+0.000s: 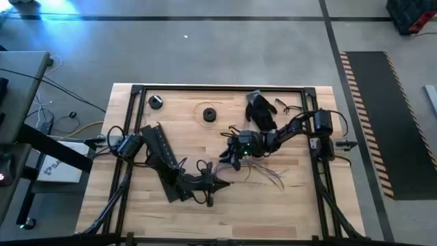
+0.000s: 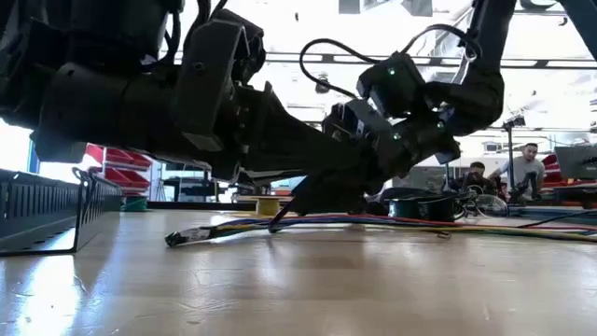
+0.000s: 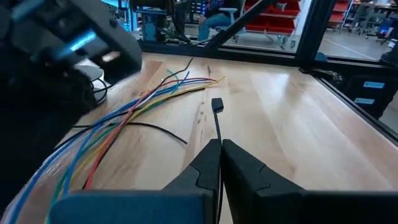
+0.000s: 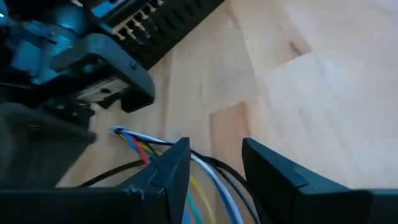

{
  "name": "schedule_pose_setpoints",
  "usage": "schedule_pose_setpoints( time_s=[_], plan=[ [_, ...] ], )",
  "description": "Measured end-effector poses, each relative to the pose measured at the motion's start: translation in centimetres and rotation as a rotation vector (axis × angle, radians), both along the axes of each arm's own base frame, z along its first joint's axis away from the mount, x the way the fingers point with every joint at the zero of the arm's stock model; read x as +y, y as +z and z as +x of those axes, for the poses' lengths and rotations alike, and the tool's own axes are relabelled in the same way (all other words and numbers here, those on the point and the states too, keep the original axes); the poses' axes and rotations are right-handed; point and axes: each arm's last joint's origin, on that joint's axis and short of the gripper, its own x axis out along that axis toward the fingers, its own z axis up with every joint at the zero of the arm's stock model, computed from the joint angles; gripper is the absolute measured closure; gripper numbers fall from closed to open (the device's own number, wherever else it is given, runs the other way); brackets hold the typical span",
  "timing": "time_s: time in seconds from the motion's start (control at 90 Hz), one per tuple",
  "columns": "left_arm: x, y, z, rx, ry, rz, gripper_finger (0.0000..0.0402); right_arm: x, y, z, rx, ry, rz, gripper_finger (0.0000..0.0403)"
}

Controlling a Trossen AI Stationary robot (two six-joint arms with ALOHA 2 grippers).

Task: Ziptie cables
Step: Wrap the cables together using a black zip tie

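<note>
The cables [image 1: 263, 171], a loose bundle of thin blue, green, yellow, red and white wires [image 3: 124, 112], lie flat along the table's middle [image 2: 420, 222]. A thin black ziptie [image 3: 217, 121] sticks out beyond my left gripper [image 3: 219, 146], which is shut on it near the table's middle [image 1: 222, 182]. My right gripper [image 1: 227, 158] is open just beyond it. Its fingers stand over the cables' end [image 4: 134, 138], and the wires run under one finger [image 4: 177, 163] into the gap. My left gripper pinches the ziptie's strap [image 3: 218, 138] between its two fingertips, and the fingers lie along the strap. The strap runs straight out from the tips, low over the wood, to its square head [image 3: 216, 104] beside the cables. I cannot tell whether my right gripper touches the cables.
A long black slotted duct [image 1: 160, 160] lies aslant at the table's left, under my left arm. Two round black spools [image 1: 156, 101] [image 1: 209, 114] and a black glove [image 1: 259, 109] sit toward the far edge. A loose black wire [image 3: 158, 129] lies by the cables. A black frame rail [image 1: 218, 87] edges the table.
</note>
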Motion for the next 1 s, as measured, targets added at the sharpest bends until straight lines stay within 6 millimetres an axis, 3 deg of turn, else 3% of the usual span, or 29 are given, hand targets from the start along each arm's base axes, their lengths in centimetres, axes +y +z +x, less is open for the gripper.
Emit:
schedule_pose_setpoints(
  time_s=[0.411,0.767,1.0],
  plan=[
    [0.1,0.0,0.1,0.0,0.006,0.001,0.0402,0.8,1.1,0.6,-0.133,-0.091,-0.027,0.0264],
    [0.1,0.0,0.0,0.0,0.005,0.001,0.0402,-1.9,0.9,0.5,-0.093,-0.164,0.065,0.0143],
    [0.1,0.0,0.0,0.0,0.005,0.001,0.0402,-1.7,0.2,0.2,0.006,-0.334,0.075,0.0128]
  ],
)
